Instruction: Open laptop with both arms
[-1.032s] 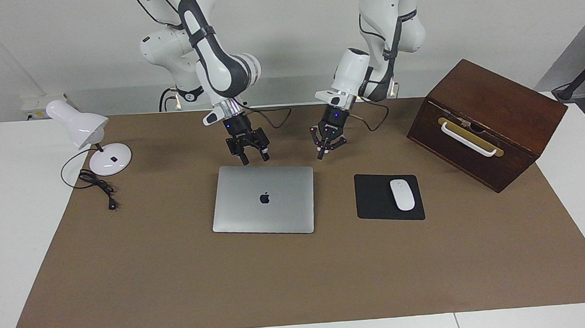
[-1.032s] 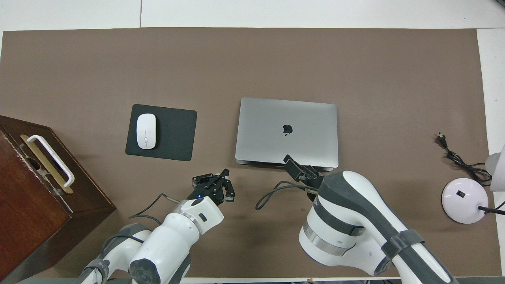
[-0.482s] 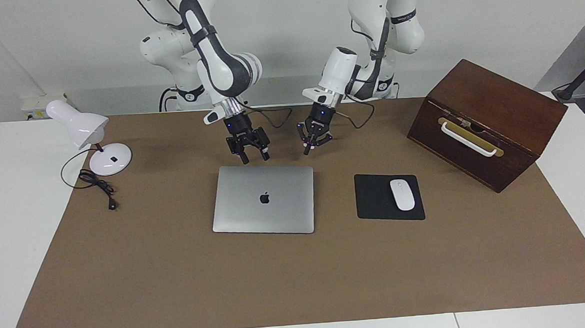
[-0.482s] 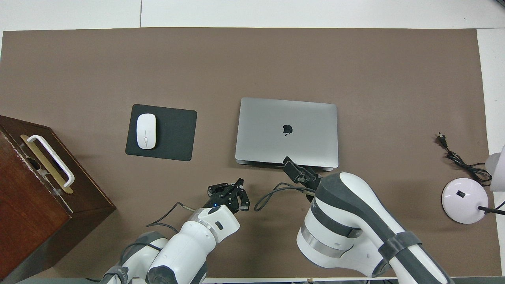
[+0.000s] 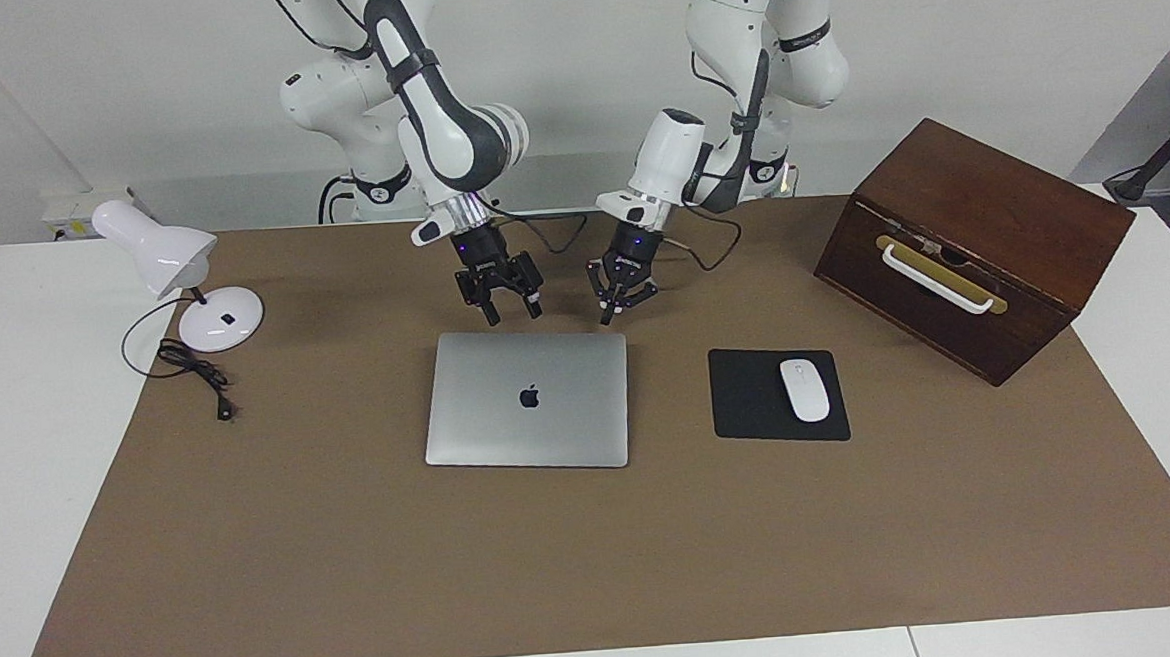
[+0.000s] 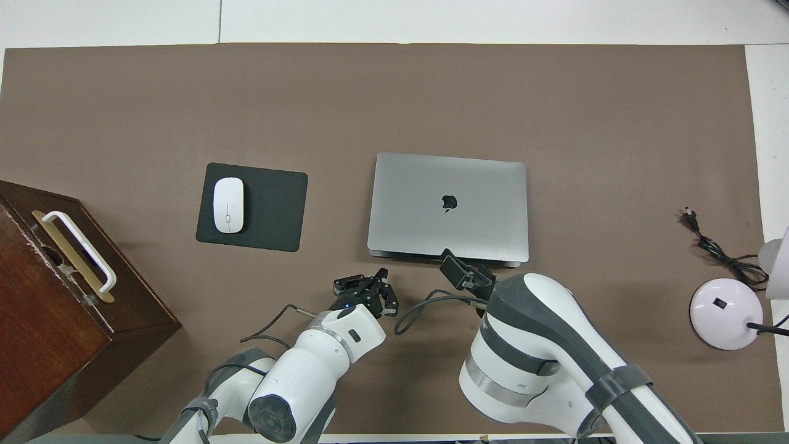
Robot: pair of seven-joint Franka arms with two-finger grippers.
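Lying shut mid-mat, the laptop (image 5: 527,400) – nothing opened yet – with right gripper (image 5: 501,306) splayed and left gripper (image 5: 620,301) part-open hovering over its robot-side edge, neither gripping, lifting remaining.

Silver-grey laptop (image 5: 527,400), dark logo; black mousepad (image 5: 761,399); white mouse (image 5: 804,389); dark-brown box (image 5: 981,238)

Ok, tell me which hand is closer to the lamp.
The right hand, over the edge of the laptop toward the lamp; the left hand is toward the mousepad.
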